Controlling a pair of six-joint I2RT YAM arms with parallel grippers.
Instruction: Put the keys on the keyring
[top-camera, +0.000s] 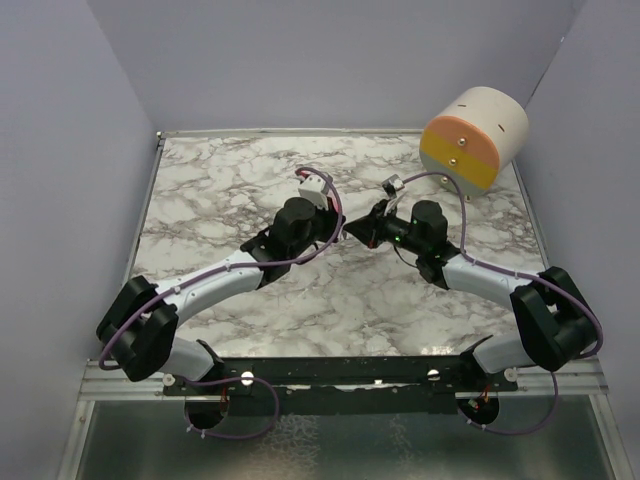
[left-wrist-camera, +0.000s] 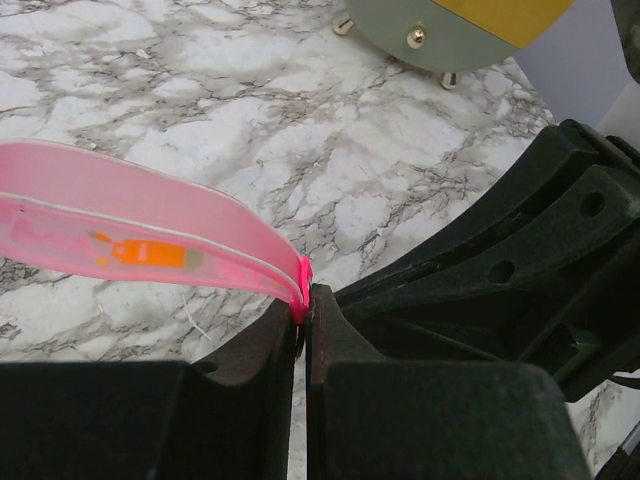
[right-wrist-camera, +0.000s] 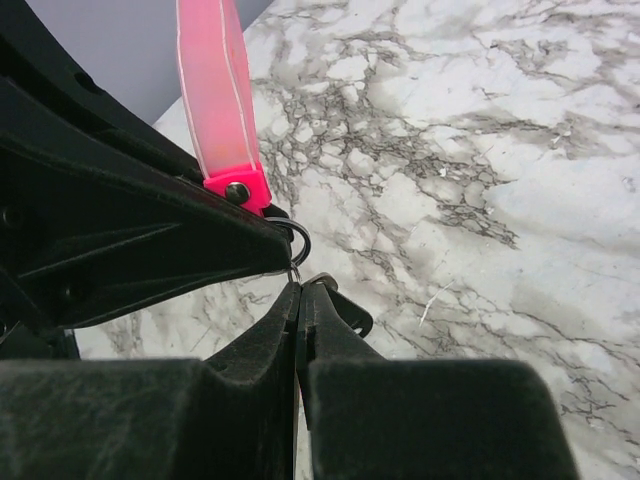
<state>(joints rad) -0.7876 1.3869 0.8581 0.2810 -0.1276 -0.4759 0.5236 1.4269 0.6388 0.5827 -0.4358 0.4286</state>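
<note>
Keyring (left-wrist-camera: 150, 235) hangs above the marble surface (top-camera: 230, 190), in front and to the left of the cream drum (top-camera: 475, 138). The left pincer (left-wrist-camera: 303, 312) is clamped on the pink strip's ring end. Nearer the drum, the right pincer (right-wrist-camera: 298, 292) is closed tight on the tiny dark key (right-wrist-camera: 346, 312), right at the metal ring (right-wrist-camera: 299, 243).

Marble table (top-camera: 230, 200) bears a cream drum (top-camera: 480, 135) at its far-right corner.

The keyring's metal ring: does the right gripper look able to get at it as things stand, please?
Probably yes: the right gripper, shut on the key, sits right at the metal ring, nothing between them.
</note>
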